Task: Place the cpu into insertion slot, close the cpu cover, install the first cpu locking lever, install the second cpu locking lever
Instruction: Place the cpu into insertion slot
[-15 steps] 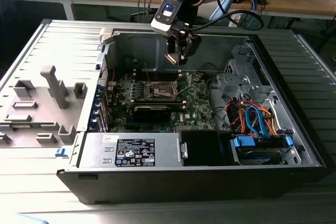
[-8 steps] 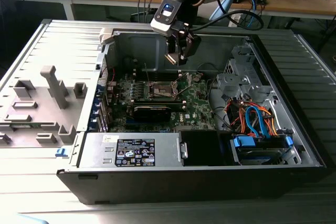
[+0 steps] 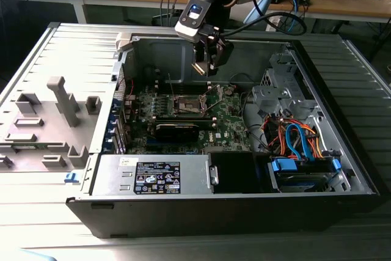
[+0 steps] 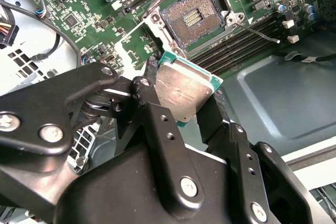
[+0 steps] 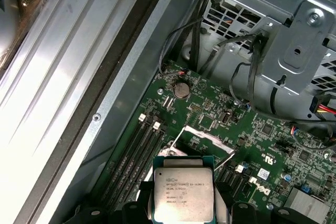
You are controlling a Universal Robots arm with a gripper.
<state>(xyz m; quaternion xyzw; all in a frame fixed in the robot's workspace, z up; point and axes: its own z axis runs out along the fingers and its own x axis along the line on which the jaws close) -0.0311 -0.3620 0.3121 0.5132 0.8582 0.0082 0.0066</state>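
- The cpu (image 5: 184, 195) hangs in the air above the green motherboard (image 5: 210, 114), close to the insertion slot (image 4: 195, 19) but not in it. In the exterior view the cpu (image 3: 200, 67) is a small pale square under the arm, higher than the socket.
- In the first wrist view its dull silver top carries several lines of small dark print and a few marks.
- White lettering (image 5: 260, 182) is printed on the board beside the chip.
- In the exterior view a black label (image 3: 156, 175) with dense print sits on the power supply (image 3: 183, 172) at the near side of the computer case (image 3: 201, 215).
- The gripper (image 4: 185, 90) pinches the chip by two opposite edges. Its black fingers (image 4: 152, 85) stand only as far apart as the chip is wide, with the metal face bare between them.
- In the second wrist view the socket is open, its brownish pin field uncovered inside the dark frame. A thin wire lever (image 4: 260, 34) lies swung out to one side of it.
- The cpu cover (image 5: 210, 139) shows in the first wrist view as a silvery frame raised just past the chip; its exact angle is hard to judge.
- The chip's near edge is cut off at the picture's border in the first wrist view, and the chip hides the board right behind it.
- In the second wrist view the gripper's black body covers the chip's rear part.
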